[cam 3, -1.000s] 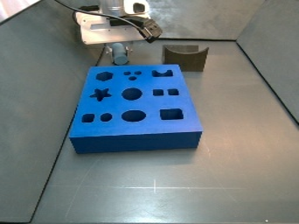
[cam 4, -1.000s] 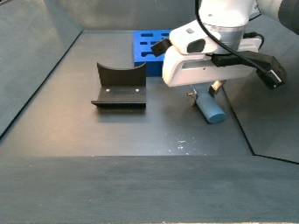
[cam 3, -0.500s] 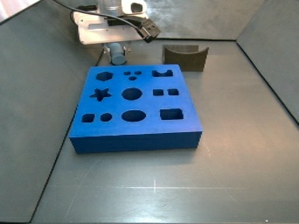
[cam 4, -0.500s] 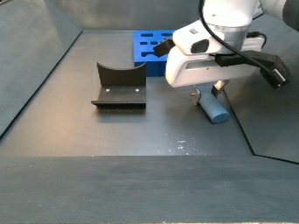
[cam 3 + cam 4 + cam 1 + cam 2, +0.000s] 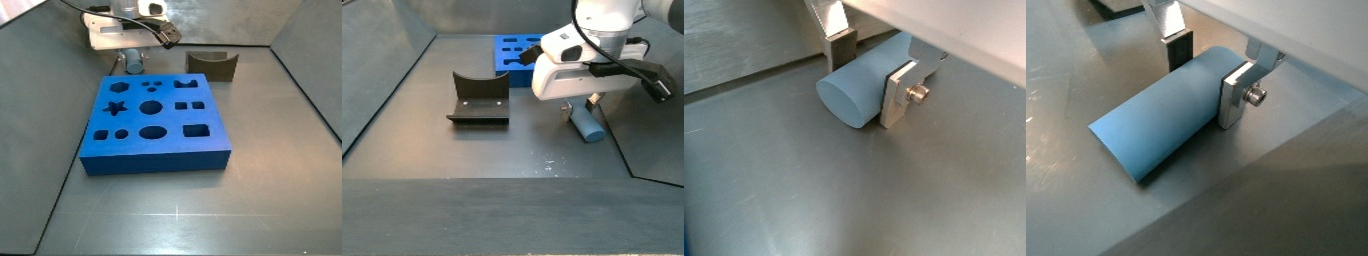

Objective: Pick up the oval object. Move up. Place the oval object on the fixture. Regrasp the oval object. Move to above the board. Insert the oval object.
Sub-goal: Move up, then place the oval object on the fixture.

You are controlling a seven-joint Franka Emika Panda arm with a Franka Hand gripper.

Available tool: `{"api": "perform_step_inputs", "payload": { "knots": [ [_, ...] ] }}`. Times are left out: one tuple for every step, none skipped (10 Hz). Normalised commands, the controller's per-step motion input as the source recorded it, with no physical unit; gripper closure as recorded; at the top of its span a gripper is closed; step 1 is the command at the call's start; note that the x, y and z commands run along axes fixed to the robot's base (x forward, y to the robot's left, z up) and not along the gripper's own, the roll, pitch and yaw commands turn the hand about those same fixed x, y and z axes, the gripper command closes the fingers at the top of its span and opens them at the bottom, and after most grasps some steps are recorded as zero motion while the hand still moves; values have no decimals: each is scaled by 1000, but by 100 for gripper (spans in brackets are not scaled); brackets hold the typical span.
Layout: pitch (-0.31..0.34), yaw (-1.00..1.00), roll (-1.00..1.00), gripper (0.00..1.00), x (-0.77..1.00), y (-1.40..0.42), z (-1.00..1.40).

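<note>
The oval object [image 5: 861,88] is a pale grey-blue peg lying on its side on the grey floor, seen in both wrist views [image 5: 1160,128]. My gripper [image 5: 869,72] straddles it, one silver finger [image 5: 901,95] pressed to its near flank and the other against its far flank, so the gripper is shut on it. In a side view the peg [image 5: 587,126] lies under the gripper [image 5: 580,106], right of the fixture [image 5: 478,97]. In a side view the gripper [image 5: 134,62] is behind the blue board [image 5: 154,122], and the fixture [image 5: 211,65] is off to one side.
Grey walls close the workspace on all sides. The peg and gripper are near a side wall [image 5: 643,120]. A corner of the board [image 5: 516,50] shows behind the gripper body.
The gripper shifted slightly sideways with the peg one second ago, and it has held still since. The peg has stayed on the floor.
</note>
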Motion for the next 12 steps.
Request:
{"api": "perform_step_inputs", "payload": {
  "knots": [
    [0,0,0,100,0,0,833],
    [31,-7,-13,100,-67,-52,805],
    [47,-4,-14,100,-76,-44,729],
    [64,-1,-12,100,-35,-20,589],
    [74,-3,-10,100,-20,-12,460],
    [63,-5,-5,100,-17,-7,274],
    [55,-6,-1,100,-19,-6,178],
    [0,0,0,100,0,0,1000],
    [10,0,-1,100,-3,0,1000],
    [28,-1,-3,100,-10,0,1000],
    [34,-3,-1,100,-14,0,1000],
    [35,-4,0,100,-18,0,1000]
  ]
}}
